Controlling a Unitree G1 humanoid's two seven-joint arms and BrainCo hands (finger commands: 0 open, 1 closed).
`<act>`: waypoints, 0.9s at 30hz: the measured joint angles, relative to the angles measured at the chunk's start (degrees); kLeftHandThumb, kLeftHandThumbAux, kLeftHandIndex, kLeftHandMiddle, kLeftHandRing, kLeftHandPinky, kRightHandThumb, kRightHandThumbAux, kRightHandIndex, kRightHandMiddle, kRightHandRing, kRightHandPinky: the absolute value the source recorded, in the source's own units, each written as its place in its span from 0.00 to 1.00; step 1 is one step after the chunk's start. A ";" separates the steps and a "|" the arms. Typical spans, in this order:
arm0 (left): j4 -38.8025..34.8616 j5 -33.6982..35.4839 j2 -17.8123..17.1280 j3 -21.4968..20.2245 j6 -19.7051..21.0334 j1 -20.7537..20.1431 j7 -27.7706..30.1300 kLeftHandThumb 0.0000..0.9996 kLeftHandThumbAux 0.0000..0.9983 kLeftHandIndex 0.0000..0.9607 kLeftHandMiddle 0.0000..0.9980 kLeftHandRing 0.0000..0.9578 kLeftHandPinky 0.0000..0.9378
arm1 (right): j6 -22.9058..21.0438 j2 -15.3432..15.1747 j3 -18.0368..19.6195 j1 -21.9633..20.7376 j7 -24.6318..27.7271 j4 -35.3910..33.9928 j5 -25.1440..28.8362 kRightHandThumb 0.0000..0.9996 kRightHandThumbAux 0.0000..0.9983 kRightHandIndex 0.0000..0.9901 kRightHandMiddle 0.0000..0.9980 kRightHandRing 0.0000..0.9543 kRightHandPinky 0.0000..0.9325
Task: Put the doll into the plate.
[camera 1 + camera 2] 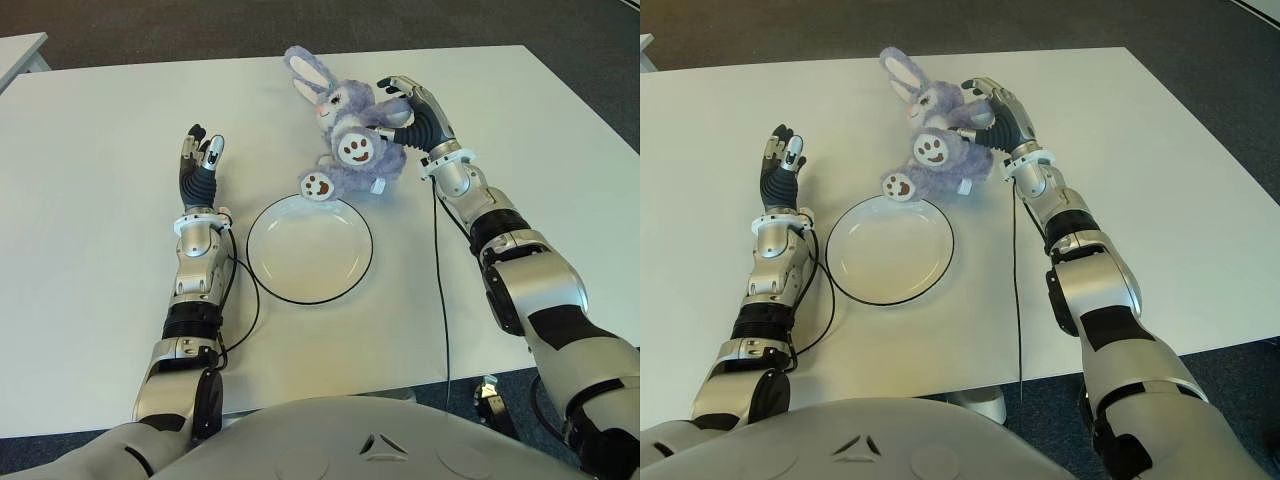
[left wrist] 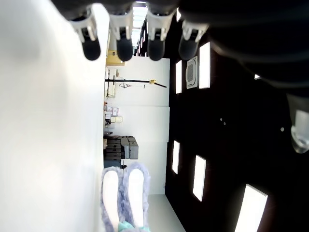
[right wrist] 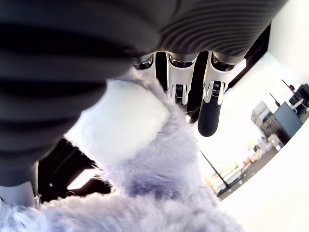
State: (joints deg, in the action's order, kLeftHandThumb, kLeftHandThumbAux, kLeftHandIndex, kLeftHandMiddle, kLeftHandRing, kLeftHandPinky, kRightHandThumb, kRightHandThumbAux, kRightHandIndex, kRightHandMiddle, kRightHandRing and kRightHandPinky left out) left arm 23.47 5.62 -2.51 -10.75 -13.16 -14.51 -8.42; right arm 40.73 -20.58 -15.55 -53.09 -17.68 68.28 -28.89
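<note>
The right hand (image 1: 405,110) has its fingers still open round the arm of the fluffy lilac rabbit doll (image 1: 345,135), which sits just beyond the far rim of the round white black-edged plate (image 1: 310,250) on the white table (image 1: 100,170); a firm hold and a short lift toward the robot should clear the rim before lowering. The left hand (image 1: 200,160) shows left of the plate, fingers straight and empty, and whether the doll's foot touches the rim is unclear

lilac doll (image 1: 345,140) w/ white paws, white plate (image 1: 310,250) w/ black rim

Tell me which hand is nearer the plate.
Left. The left hand hovers open just beyond the plate on its left; the right hand is farther off, open round the doll's arm.
</note>
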 measured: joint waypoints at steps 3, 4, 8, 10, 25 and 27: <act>-0.02 -0.01 -0.01 0.02 0.00 0.01 0.00 0.00 0.41 0.00 0.02 0.00 0.00 | -0.17 0.00 -0.02 -0.09 -0.05 0.09 -0.02 0.15 0.59 0.20 0.21 0.22 0.26; -0.02 -0.02 -0.01 0.03 0.00 0.01 0.00 0.00 0.41 0.00 0.02 0.00 0.00 | -0.22 0.01 -0.03 -0.12 -0.06 0.13 -0.02 0.15 0.59 0.20 0.21 0.22 0.26; -0.04 -0.02 -0.04 0.06 0.00 0.03 0.00 0.00 0.41 0.00 0.02 0.00 0.00 | -0.65 0.03 -0.02 -0.23 -0.08 0.29 -0.01 0.17 0.60 0.21 0.21 0.23 0.27; -0.04 -0.02 -0.05 0.07 0.00 0.04 0.00 0.00 0.41 0.00 0.02 0.00 0.00 | -0.84 0.06 0.00 -0.28 -0.08 0.36 0.02 0.19 0.60 0.21 0.21 0.23 0.27; -0.07 0.04 -0.18 0.08 -0.01 0.10 0.00 0.00 0.41 0.00 0.02 0.00 0.00 | -1.80 1.17 0.57 -0.45 -0.08 1.10 0.39 0.33 0.61 0.24 0.24 0.25 0.28; -0.07 0.03 -0.19 0.08 -0.01 0.11 0.00 0.00 0.41 0.00 0.02 0.00 0.00 | -1.81 1.42 0.63 -0.47 -0.11 1.17 0.45 0.35 0.62 0.24 0.25 0.26 0.29</act>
State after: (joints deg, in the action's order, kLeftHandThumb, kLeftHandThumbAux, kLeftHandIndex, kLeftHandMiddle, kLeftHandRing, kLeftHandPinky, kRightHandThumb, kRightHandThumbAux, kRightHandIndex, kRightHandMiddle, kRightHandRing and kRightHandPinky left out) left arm 23.40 5.65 -2.70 -10.67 -13.17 -14.41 -8.42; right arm 38.92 -19.16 -14.92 -53.55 -17.79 69.45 -28.44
